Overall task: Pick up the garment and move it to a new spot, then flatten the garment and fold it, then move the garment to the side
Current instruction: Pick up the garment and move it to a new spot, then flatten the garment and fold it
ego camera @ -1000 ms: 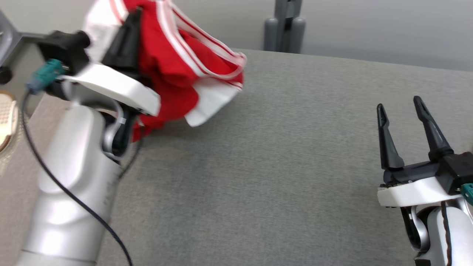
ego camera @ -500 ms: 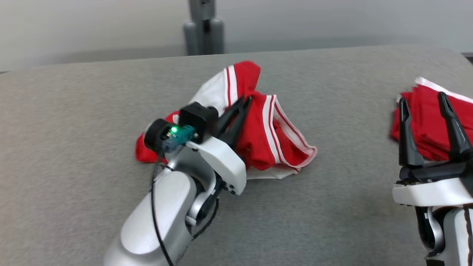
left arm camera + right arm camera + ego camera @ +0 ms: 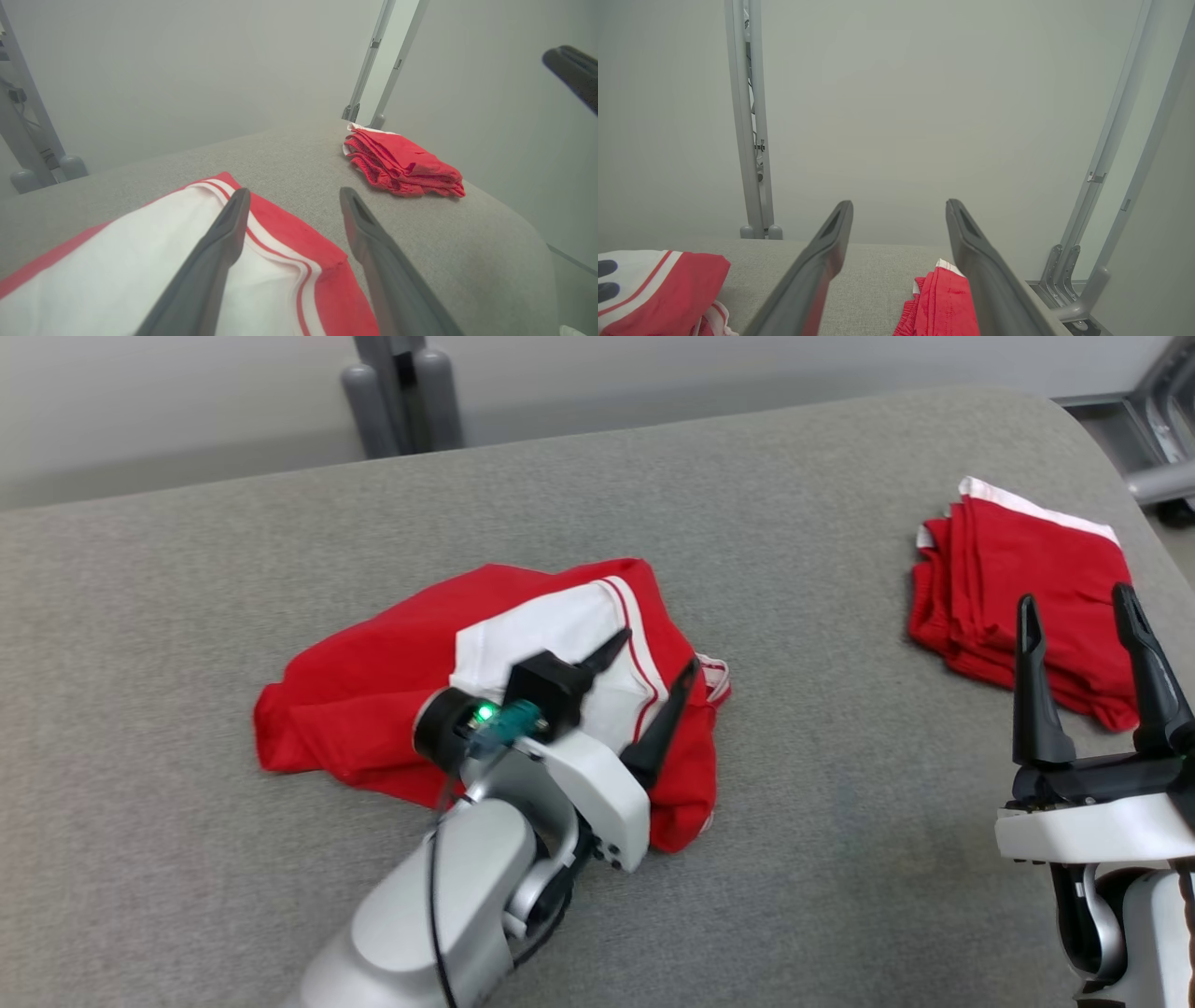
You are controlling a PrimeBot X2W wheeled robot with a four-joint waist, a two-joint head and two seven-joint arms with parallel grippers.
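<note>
Right gripper (image 3: 1074, 597) at near right, fingers spread, empty. Left gripper (image 3: 655, 653) mid-table, fingers parted, nothing pinched, tips over crumpled red-and-white garment (image 3: 355, 691) lying on grey fabric table (image 3: 822, 821). Farther right: folded red stack (image 3: 1018, 569). Grey posts (image 3: 401, 392) beyond far edge.

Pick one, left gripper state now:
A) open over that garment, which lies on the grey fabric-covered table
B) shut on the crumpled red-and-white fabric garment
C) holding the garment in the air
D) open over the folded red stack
A: the left gripper stands spread wide and clamps nothing, and the crumpled red-and-white fabric garment lies under it on the grey fabric-covered table.
</note>
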